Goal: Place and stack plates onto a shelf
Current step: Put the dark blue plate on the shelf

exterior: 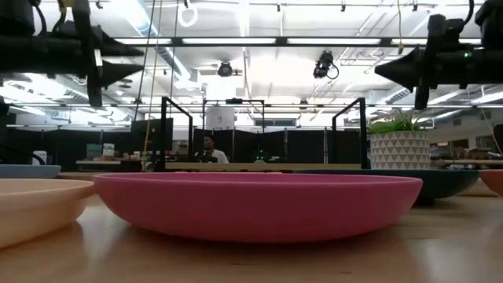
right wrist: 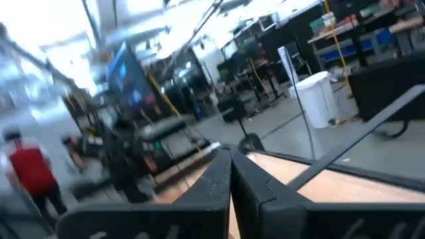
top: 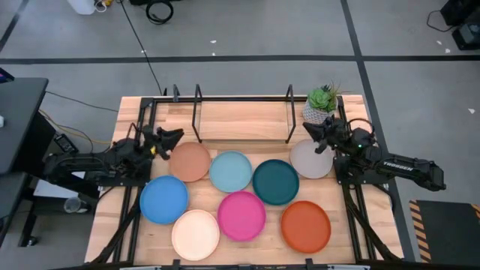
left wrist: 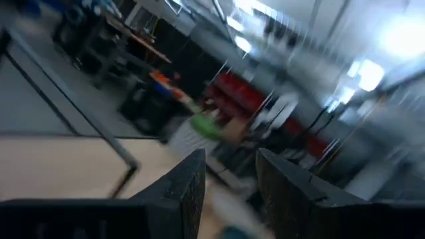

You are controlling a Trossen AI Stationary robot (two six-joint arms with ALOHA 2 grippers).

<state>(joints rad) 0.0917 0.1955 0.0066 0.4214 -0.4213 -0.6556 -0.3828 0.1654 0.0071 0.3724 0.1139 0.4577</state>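
Eight plates lie flat on the wooden tabletop: tan (top: 190,161), light blue (top: 230,171), dark teal (top: 275,181), grey (top: 311,160), bright blue (top: 164,199), cream (top: 196,234), magenta (top: 241,215) and orange (top: 305,226). The shelf (top: 240,121) stands along the far edge with nothing on its board. My left gripper (top: 178,135) hangs in the air over the tan plate's far left rim, open and empty; its fingers show in the left wrist view (left wrist: 229,162). My right gripper (top: 306,129) hangs over the grey plate's far rim, shut and empty; it also shows in the right wrist view (right wrist: 230,156).
A potted plant (top: 321,103) in a white patterned pot stands at the shelf's right end, close to my right gripper. The shelf's black wire loops (top: 198,112) rise from its board. The plates lie close together across the middle and near part of the table. People show in the room behind.
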